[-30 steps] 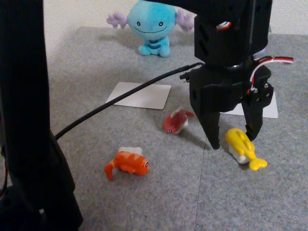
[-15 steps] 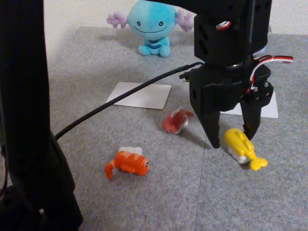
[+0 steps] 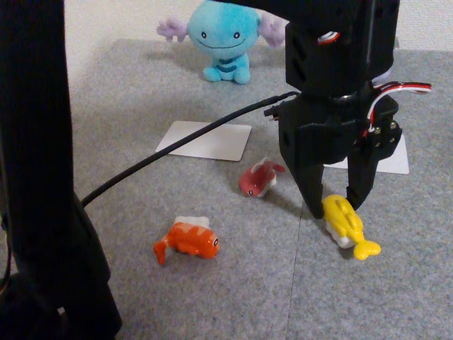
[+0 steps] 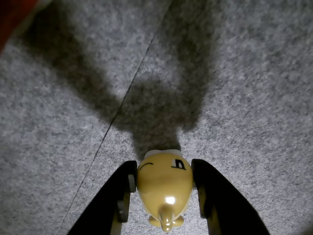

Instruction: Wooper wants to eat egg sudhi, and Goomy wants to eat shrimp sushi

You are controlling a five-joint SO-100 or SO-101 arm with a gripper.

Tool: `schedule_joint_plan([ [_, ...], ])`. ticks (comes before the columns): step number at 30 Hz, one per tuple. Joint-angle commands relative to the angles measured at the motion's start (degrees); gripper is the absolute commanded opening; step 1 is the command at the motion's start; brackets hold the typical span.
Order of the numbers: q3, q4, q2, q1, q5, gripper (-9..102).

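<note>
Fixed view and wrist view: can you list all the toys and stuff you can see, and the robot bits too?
Wooper: one, light blue plush with purple gills, at the back of the grey mat.
egg sudhi: one, yellow on white rice, between the claw's fingers; also seen close up in the wrist view.
shrimp sushi: one, orange striped, front left in the fixed view.
red sushi: one, red-pink, middle of the mat.
white cards: two, flat, one left of the claw, one partly behind it.
grey mat: one, under everything.
cable: one, black, crossing the left card.
claw: one, black, closed around the egg sudhi.

Goomy [image 3: 386,71] sits perhaps wholly behind the arm.
</note>
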Motion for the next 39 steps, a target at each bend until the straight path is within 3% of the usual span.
schedule_joint_plan([
  [1, -2.11, -0.53, 0.7, 2.2, -0.79, 13],
  [15, -2.11, 0.09, 0.79, 2.9, -0.79, 12],
  [19, -2.11, 0.62, 0.88, 2.81, -0.53, 5],
  [25, -2.11, 1.32, 1.93, 2.02, 2.29, 5],
  [32, -2.11, 7.65, 9.49, -2.37, 6.94, 5],
  [39, -2.11, 11.16, 15.47, -10.28, 19.16, 5],
])
